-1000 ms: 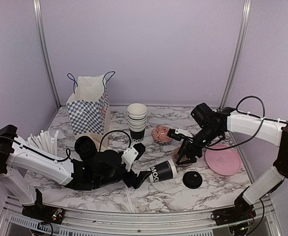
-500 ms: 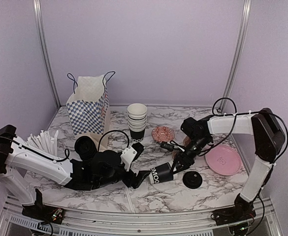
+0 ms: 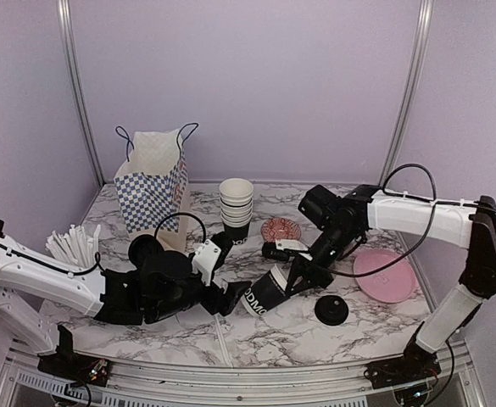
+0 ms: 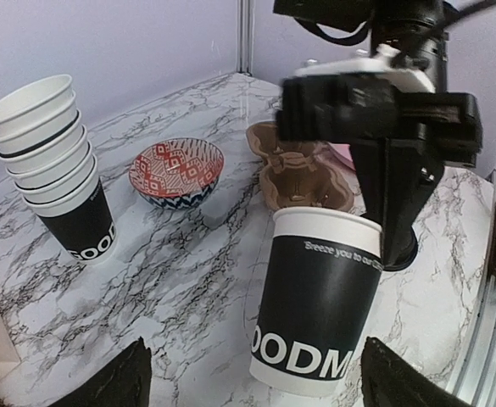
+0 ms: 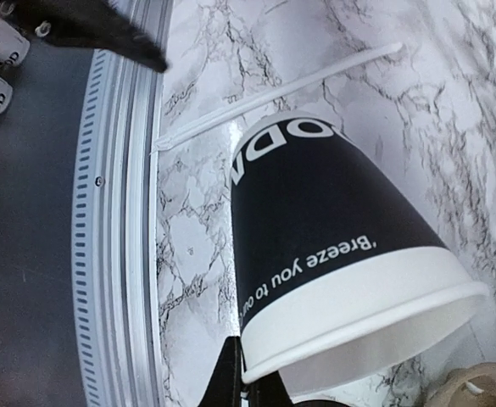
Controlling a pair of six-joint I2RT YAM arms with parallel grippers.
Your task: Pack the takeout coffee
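right gripper (image 3: 290, 277) pinches shut on the tilted coffee cup (image 3: 263, 298) at its white rim, left gripper (image 3: 231, 275) gaping wide either side of its base

Top external: fixed, high behind the arm bases, facing forward and down. Wide and far, it takes in the whole marble table (image 3: 375, 326) up to the back wall.

Left wrist: low over the tabletop, facing across toward the right arm (image 4: 375, 110) and the back corner. Close on the black paper cup (image 4: 320, 314).

Right wrist: steep downward look, very close on the cup (image 5: 315, 212). The picture is turned, so the near metal rail (image 5: 120, 254) runs vertically at left.

Shared: cup (image 3: 264, 298) in all three. Cup stack (image 3: 236, 208) (image 4: 61, 182) and patterned bowl (image 3: 279, 229) (image 4: 176, 170) in top and left wrist. Rail (image 3: 231, 373) in top and right wrist.
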